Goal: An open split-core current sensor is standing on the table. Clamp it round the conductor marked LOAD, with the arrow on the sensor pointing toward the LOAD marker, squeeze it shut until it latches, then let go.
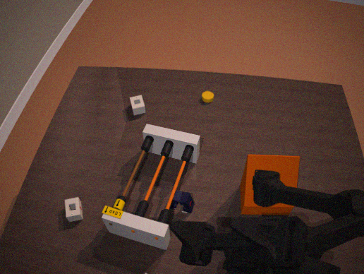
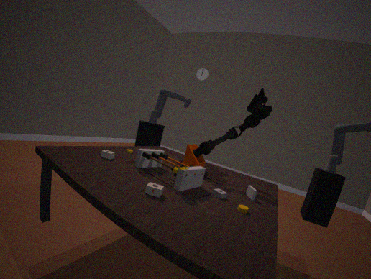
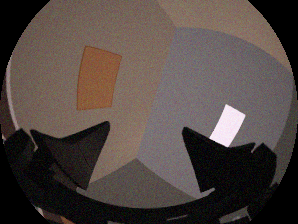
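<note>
The open current sensor (image 1: 185,200), dark blue with a small red mark, stands on the table beside the right-hand orange conductor (image 1: 178,179), near the front terminal block. Its jaws are apart and its arrow cannot be made out. The LOAD conductor (image 1: 134,174) is the brownish one at the left in the top view. A yellow sleeve with an arrow and a yellow LOAD marker (image 1: 113,212) are at its front end. My gripper (image 3: 147,128) is open, with nothing between its fingers. It is raised high above the table, away from the sensor, and the wrist view shows only walls and ceiling.
White terminal blocks (image 1: 135,229) (image 2: 190,177) hold both ends of three parallel conductors. An orange base block (image 1: 273,162) stands right of them under the arm. White blocks (image 1: 137,107) (image 1: 73,213) (image 2: 220,194) and yellow discs (image 1: 207,97) (image 2: 243,208) are scattered around.
</note>
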`<state>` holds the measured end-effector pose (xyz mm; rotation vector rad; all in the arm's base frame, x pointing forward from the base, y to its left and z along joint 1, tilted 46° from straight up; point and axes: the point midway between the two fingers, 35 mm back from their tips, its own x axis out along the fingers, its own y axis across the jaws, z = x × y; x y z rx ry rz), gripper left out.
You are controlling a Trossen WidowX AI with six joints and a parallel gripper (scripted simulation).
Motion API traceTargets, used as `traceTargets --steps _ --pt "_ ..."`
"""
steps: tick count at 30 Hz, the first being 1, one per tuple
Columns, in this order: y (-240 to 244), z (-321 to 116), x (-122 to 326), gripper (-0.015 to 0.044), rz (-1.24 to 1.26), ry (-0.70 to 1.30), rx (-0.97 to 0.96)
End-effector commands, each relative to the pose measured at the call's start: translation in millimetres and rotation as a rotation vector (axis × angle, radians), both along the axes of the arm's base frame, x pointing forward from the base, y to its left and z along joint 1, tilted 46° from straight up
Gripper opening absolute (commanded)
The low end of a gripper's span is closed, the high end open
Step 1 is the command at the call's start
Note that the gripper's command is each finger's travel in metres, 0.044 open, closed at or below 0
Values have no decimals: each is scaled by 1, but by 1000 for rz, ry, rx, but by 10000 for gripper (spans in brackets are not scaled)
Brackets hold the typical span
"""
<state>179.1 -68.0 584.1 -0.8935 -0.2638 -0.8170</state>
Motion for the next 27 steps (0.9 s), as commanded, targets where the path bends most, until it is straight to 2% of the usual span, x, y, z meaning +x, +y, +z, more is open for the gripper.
traceTargets --steps 1,12,21,27 --pt "19 -51 52 440 245 15 117" --pt "45 -148 109 440 594 90 432" --pt "66 -249 135 440 819 206 820" --pt "68 -261 137 440 838 220 872"
